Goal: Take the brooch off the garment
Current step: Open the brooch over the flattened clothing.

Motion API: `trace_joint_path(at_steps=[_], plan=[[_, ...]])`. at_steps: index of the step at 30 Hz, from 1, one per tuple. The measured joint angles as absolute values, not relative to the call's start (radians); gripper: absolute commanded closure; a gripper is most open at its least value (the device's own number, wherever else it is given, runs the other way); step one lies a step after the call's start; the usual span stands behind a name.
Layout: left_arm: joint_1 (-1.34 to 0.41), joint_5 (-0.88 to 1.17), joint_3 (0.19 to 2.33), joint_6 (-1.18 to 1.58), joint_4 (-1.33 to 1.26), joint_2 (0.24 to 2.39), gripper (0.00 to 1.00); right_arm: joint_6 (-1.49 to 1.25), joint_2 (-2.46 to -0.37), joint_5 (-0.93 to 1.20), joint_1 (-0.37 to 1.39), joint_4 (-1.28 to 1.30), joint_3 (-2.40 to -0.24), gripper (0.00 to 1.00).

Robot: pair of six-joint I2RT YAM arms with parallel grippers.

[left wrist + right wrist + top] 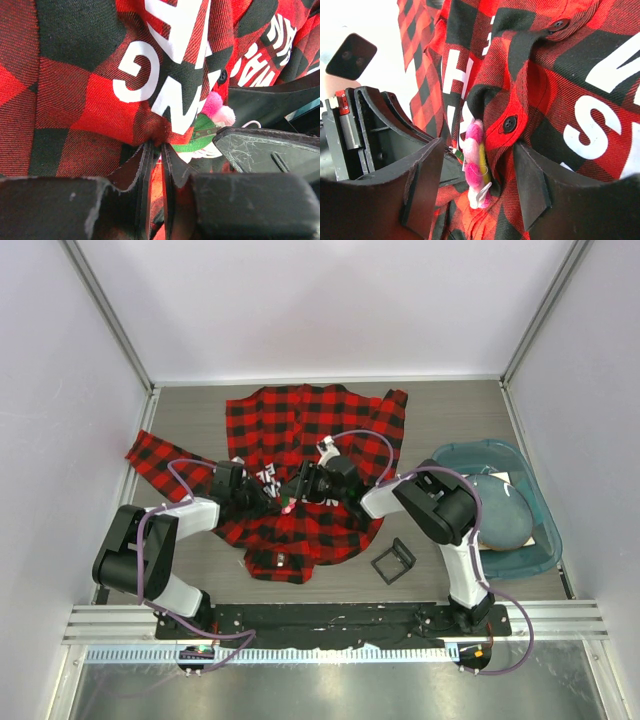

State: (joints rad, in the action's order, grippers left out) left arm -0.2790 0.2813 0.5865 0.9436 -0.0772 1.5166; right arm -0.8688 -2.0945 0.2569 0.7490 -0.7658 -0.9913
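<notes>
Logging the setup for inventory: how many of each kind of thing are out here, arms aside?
Shirt: 1
Brooch: 1
Black frame: 1
Teal tub: 1
Grey rounded thing in tub: 1
Total: 5

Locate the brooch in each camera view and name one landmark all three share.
Top external: brooch, a tiny pink speck mid-shirt, just left of the picture's centre.
Left wrist: brooch, right of centre, peeking out beside a fold of the garment.
Right wrist: brooch, lower centre, seen edge-on beside a black button.
Shared landmark: the white lettering on the garment's black patch.
</notes>
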Motion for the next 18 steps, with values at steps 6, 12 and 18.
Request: trace_joint_path(at_steps=[6, 12, 18], plan=[[-0.279, 0.282, 0.587, 0.944, -0.078, 1.517, 0.84, -0.839, -2.062, 0.209, 0.767, -0.594, -1.050, 0.33], [-0.279, 0.282, 0.587, 0.944, -0.078, 1.517, 0.84, -0.795, -2.053, 0.153, 0.791, -0.408, -1.143, 0.33], [-0.279, 0.282, 0.587, 0.944, -0.078, 1.517, 0.84, -0.771, -2.053, 0.113, 0.804, -0.313, -1.186, 0.37]])
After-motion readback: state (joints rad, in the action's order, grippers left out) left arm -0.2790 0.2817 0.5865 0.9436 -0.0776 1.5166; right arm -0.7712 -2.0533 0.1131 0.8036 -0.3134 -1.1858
